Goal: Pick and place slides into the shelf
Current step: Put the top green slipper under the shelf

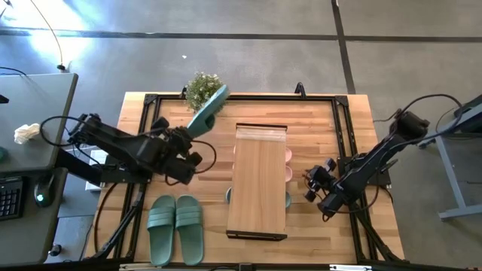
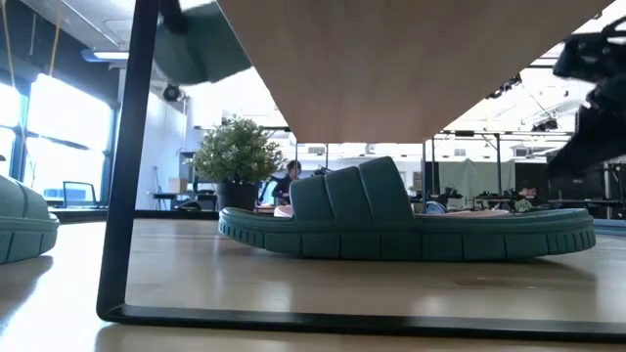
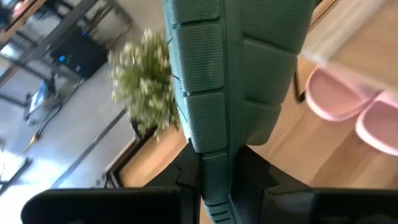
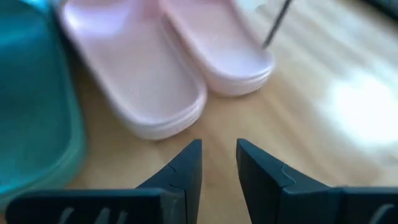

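- Holding one green slide (image 1: 207, 114) up off the counter (image 1: 143, 120) w/ left gripper (image 1: 183, 141), upper-left-centre of high view; fingers (image 3: 186, 177) pinching the slide's edge, side edge and strap facing wrist cam.
- Tilting: held slide angling up toward the potted plant (image 1: 202, 89) at the counter's top edge, just left of the shelf (image 1: 258, 181).
- Sitting centre frame in high view: shelf, long plank top running top to bottom, dark trim at both ends.
- Lying flat lower left of high view, side by side: second green pair (image 1: 175, 228), well apart from the shelf.
- Peeking out from under the shelf's right edge: pink slides (image 1: 288, 164); in right wrist view lying side by side, pink pair (image 4: 165, 62) just ahead of the gripper.
- Resting under the shelf in low view: another green slide (image 2: 406, 225), flat on the counter, strap up; edges also showing at the shelf's lower sides in high view.
- Hovering right of the shelf, centre-right of high view: right gripper (image 1: 311, 183), fingers (image 4: 183, 171) spread slightly w/ a narrow gap, gripping nothing.
- Sitting in bkgd of low view: a person (image 2: 287, 181) beside the plant, partly hidden.
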Robot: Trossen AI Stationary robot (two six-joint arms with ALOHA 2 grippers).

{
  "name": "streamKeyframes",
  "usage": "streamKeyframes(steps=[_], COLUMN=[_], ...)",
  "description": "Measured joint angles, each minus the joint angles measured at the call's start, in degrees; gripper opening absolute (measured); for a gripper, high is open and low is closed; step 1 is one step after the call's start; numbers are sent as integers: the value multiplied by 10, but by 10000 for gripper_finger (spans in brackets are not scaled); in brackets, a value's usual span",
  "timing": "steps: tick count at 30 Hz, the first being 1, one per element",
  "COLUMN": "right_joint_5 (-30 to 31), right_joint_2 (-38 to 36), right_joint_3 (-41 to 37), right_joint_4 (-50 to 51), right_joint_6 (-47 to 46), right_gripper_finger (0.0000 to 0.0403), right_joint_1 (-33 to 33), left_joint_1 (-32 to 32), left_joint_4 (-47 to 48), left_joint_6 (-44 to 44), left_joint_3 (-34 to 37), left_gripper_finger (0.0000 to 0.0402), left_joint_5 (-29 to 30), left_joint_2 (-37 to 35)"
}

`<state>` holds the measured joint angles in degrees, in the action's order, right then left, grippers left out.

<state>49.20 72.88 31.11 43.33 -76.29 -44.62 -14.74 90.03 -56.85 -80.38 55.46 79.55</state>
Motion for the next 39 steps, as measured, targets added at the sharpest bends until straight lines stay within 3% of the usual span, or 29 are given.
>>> streamKeyframes(steps=[7, 13, 16, 20, 24, 29, 35, 39], right_joint_5=[29, 125, 179, 171, 102, -44, -107, -125], right_joint_2=[-46, -98, -150, -215, -272, -288, -218, -145], right_joint_3=[82, 200, 264, 370, 487, 591, 691, 730], right_joint_4=[289, 469, 451, 446, 344, 157, 153, 189], right_joint_6=[-71, -73, 48, 218, 447, 705, 794, 802], right_gripper_finger=[92, 92, 92, 92, 92, 92, 104, 116], right_joint_1=[0, 0, 6, 36, 68, 111, 138, 159], left_joint_1=[9, 9, 9, 9, 9, 9, 51, 98], left_joint_4=[0, 0, -1, -1, -1, 0, -7, -66], left_joint_6=[152, 243, 291, 350, 386, 411, 421, 498], left_joint_3=[-132, -251, -302, -348, -371, -372, -372, -371], left_gripper_finger=[42, 42, 42, 42, 42, 40, 40, 40], left_joint_5=[-6, -40, -81, -147, -207, -253, -345, -423], left_joint_2=[-4, -4, -4, -4, -4, 1, 12, 26])
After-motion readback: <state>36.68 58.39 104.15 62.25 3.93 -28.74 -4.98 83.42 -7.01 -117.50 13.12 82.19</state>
